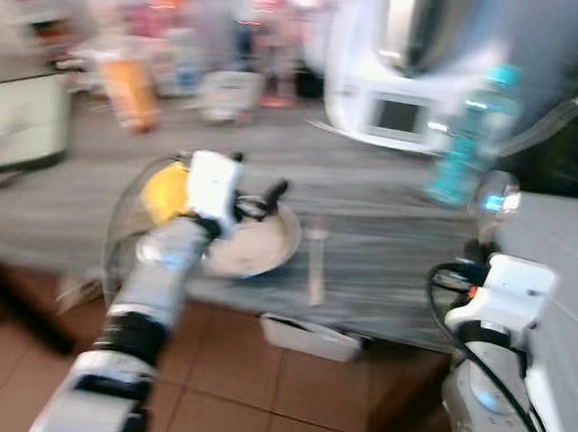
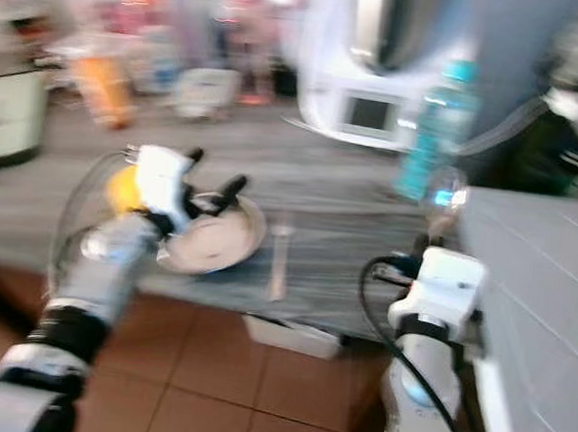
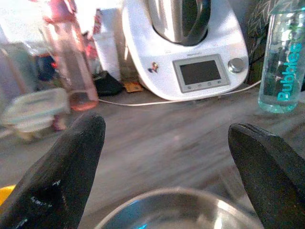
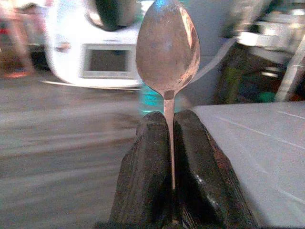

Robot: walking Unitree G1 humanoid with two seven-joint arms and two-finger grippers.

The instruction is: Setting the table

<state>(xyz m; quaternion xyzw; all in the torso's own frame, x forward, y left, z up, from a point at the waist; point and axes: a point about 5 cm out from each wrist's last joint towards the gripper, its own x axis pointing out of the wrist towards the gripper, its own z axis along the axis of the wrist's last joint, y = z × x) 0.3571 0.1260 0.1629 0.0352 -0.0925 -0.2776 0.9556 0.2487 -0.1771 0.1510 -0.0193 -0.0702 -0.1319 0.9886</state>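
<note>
A metal bowl [image 1: 257, 242] sits near the front edge of the grey striped counter [image 1: 369, 212]. My left gripper [image 1: 256, 188] hovers just over the bowl with its fingers [image 3: 62, 176] spread wide apart, and the bowl's rim [image 3: 176, 210] lies below them. A piece of cutlery [image 1: 315, 263] lies on the counter just right of the bowl. My right gripper [image 4: 169, 143] is shut on the handle of a metal spoon [image 4: 167, 45], which stands upright, bowl end up [image 1: 496, 197], at the counter's right end.
A white kitchen machine [image 1: 399, 85] and a clear blue-capped water bottle [image 1: 470, 140] stand at the back right. Bottles and containers [image 1: 129, 88] crowd the back left. A yellow object [image 1: 166, 191] lies left of the bowl. A white unit [image 1: 555, 267] is at the right, and the floor [image 1: 255, 394] is tiled.
</note>
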